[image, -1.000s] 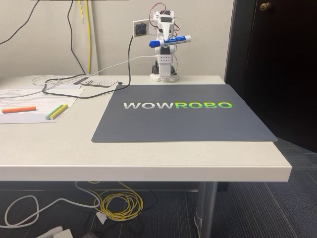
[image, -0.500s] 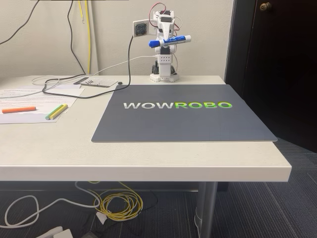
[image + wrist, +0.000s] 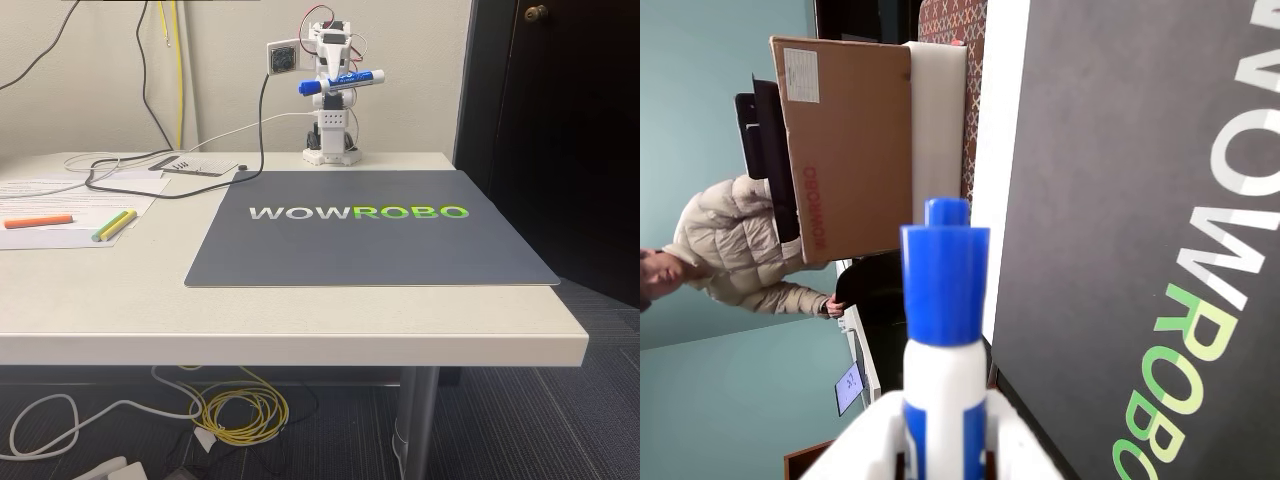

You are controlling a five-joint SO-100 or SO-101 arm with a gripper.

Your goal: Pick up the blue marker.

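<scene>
The blue marker [image 3: 342, 82] is held crosswise high above the table's back edge, blue cap to the left in the fixed view. My gripper [image 3: 338, 84] is shut on its white barrel, with the white arm folded upright over its base [image 3: 331, 152]. In the wrist view, which lies on its side, the marker [image 3: 943, 330] rises from the bottom edge with its blue end up, clamped between the white fingers [image 3: 1025, 450] of my gripper [image 3: 943, 458].
A dark grey WOWROBO mat [image 3: 370, 228] covers the table's right half. An orange marker [image 3: 38, 221] and green and yellow markers [image 3: 114, 225] lie on papers at left. Cables [image 3: 150, 170] trail near the back. A person in a puffy jacket [image 3: 735, 245] stands beyond the table.
Hardly anything has moved.
</scene>
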